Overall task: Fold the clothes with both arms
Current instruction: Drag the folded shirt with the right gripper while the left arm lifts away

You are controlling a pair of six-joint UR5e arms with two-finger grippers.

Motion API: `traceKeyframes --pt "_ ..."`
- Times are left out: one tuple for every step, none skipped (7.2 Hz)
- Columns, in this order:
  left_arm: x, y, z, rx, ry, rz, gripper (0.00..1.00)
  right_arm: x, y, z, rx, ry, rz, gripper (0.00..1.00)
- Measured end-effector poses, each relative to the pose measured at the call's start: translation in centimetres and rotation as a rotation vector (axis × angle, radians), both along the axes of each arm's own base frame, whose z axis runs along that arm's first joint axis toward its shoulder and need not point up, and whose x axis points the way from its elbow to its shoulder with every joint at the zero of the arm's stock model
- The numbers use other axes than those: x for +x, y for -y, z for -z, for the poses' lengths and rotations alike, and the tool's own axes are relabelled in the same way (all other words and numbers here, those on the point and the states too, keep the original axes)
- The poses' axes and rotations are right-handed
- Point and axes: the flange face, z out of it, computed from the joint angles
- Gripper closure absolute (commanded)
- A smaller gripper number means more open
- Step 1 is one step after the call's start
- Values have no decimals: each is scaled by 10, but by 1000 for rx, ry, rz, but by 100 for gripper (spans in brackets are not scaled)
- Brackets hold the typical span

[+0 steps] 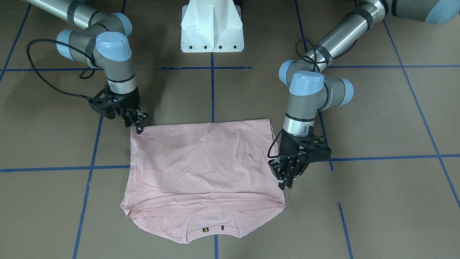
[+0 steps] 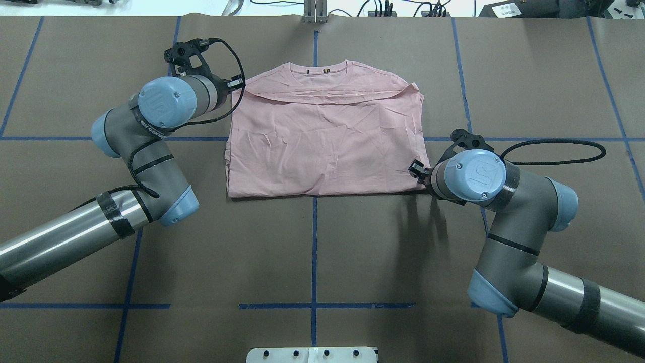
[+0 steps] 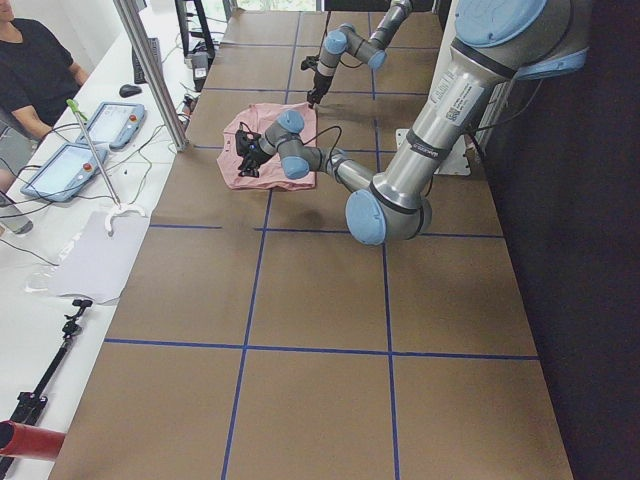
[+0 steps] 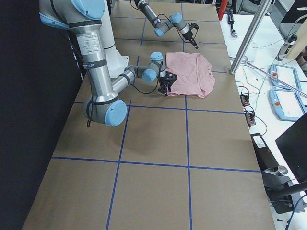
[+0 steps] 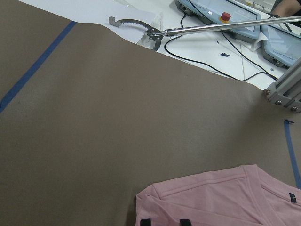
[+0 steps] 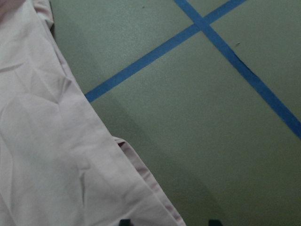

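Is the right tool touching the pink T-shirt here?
Cannot tell. In the front-facing view the right tool has its tips at a corner of the T-shirt, but no view shows contact or a gap plainly.

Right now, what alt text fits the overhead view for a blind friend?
A pale pink T-shirt, folded over with its collar at the far side, lies flat on a brown table with blue tape lines. The left arm reaches its far left edge, the right arm its near right corner.

Fingers [image 5: 185,221] of the left gripper [image 1: 286,184] — mere tips, cut off by the wrist view's edge
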Motion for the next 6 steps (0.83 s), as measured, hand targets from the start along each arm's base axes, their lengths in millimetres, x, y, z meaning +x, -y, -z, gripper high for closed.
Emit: traceKeyframes --pt "0 0 -1 -2 3 0 67 0 0 1 -8 6 -10 100" --pt "0 0 -3 -4 7 0 67 1 0 2 -11 11 -15 100" --pt "0 0 -6 -6 12 0 67 3 0 4 -11 16 -17 100" --pt "0 -1 -8 -8 14 -1 67 11 -5 7 -8 28 -16 100" --pt "0 -1 -7 -6 11 -2 67 29 -20 10 -7 46 -4 100" --pt "-3 -3 1 3 -3 -2 67 53 -52 15 -13 77 39 100"
